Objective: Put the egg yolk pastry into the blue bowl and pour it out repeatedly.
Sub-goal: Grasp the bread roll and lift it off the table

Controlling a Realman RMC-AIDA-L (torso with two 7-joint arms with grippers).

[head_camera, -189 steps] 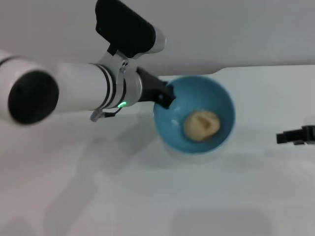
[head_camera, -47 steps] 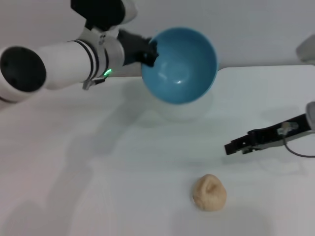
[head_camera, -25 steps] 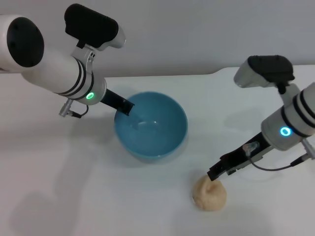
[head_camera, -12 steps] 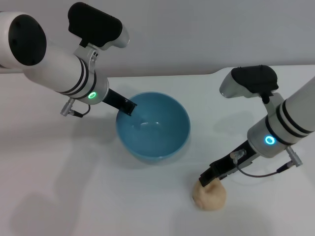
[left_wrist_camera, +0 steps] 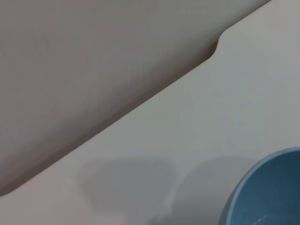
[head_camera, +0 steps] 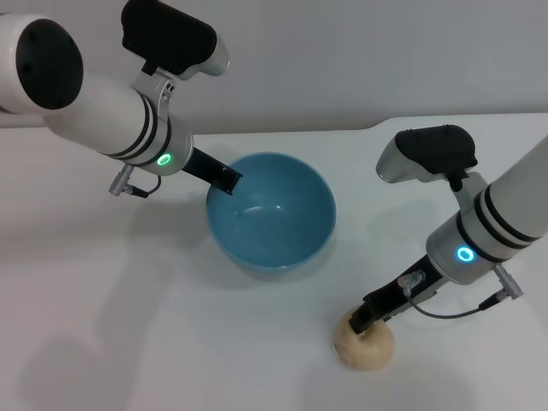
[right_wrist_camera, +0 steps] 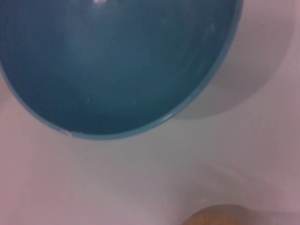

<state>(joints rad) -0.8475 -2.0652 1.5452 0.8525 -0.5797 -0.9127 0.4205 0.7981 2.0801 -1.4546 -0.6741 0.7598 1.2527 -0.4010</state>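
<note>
Spreading under everything is the white desk, and just above it the blue bowl is upright and empty, held at its far-left rim by the left gripper, which is clamped on that rim. Smaller again, the egg yolk pastry lies on the desk nearer the robot and to the right of the bowl, near it but not touching. The right gripper is down on the pastry's top; whether its fingers are spread or closed I cannot tell, as they merge into one dark tip there. The step in hand looks like taking up the pastry for its return to the bowl. The risk, as I judge it, lies in the soft, rounded dough: a pinch placed high on the crown could slip off or dent it, and a squeeze off centre could roll it away across the smooth desk. A weak hold could also drop it short of the rim during the carry.
</note>
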